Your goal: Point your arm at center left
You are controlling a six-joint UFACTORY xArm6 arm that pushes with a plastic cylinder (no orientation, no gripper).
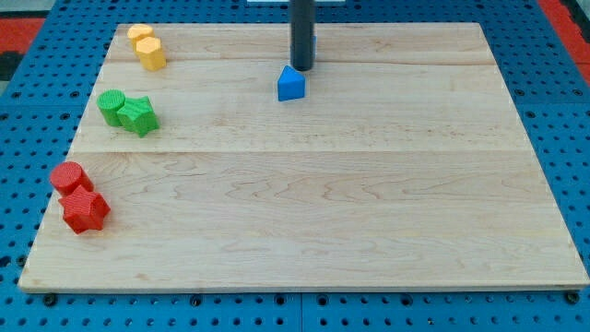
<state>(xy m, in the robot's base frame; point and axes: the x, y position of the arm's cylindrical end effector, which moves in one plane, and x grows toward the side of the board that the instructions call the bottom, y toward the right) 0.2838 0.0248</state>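
Observation:
My tip (301,67) is at the top middle of the wooden board (369,203), just above and slightly right of a blue block (290,84), close to it. A second blue piece is partly hidden behind the rod. At the view's left stand a green cylinder (112,105) touching a green star-shaped block (139,116). Above them are a yellow block (140,34) and a yellow heart-shaped block. Lower left are a red cylinder (68,177) and a red star-shaped block (85,210).
The board lies on a blue perforated table (28,111). A red area (564,18) shows at the view's top right corner and another at the top left.

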